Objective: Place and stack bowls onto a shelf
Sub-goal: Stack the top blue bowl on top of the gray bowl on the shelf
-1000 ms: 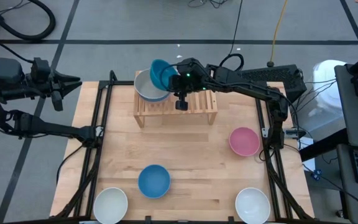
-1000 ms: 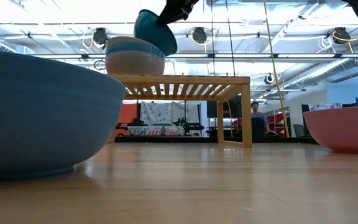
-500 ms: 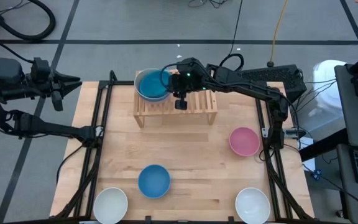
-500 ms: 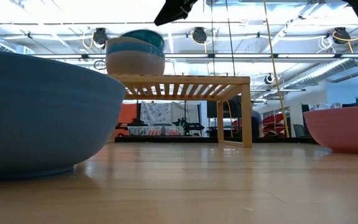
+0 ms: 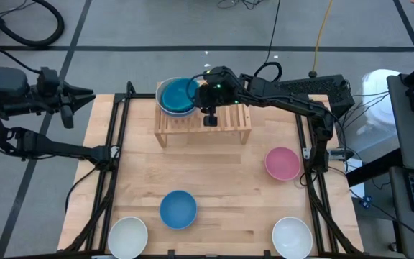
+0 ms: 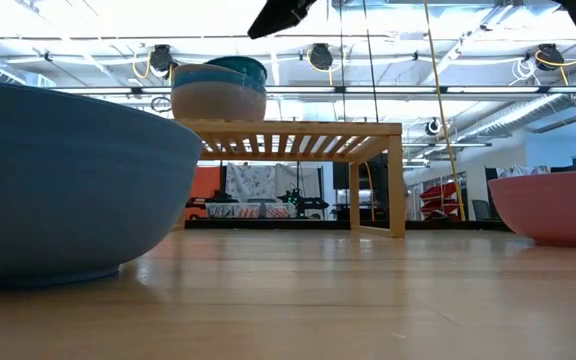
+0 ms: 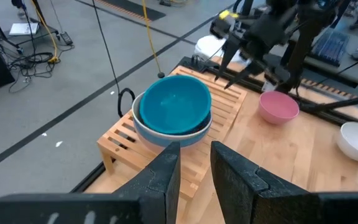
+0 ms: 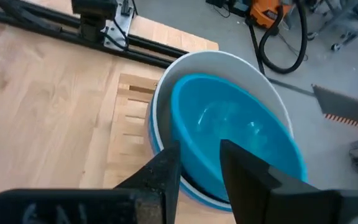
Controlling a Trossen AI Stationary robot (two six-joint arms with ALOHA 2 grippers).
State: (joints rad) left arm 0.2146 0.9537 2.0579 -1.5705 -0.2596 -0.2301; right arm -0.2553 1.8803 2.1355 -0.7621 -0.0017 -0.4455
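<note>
A teal bowl (image 5: 178, 93) lies nested, slightly tilted, in a pale grey-beige bowl (image 5: 164, 108). That bowl stands on the left end of the slatted wooden shelf (image 5: 225, 119) at the table's far side. In the low view the teal bowl (image 6: 240, 68) tops the stack (image 6: 218, 100). My right gripper (image 8: 197, 168) hovers open just above and to the right of the stack (image 6: 283, 15), touching nothing. My left gripper (image 7: 194, 168) is open and waits raised beyond the table's left edge (image 5: 85, 96).
On the table stand a pink bowl (image 5: 282, 163) at the right, a blue bowl (image 5: 177, 209) near the front centre, and white bowls at the front left (image 5: 128, 237) and front right (image 5: 292, 237). The shelf's right half (image 5: 236, 115) is bare slats.
My right gripper has opened and let go of the teal bowl. The bowl, held tipped up on edge above the pale bowl a second ago, has dropped into it and now lies nested, nearly level. The gripper has stayed in place.
</note>
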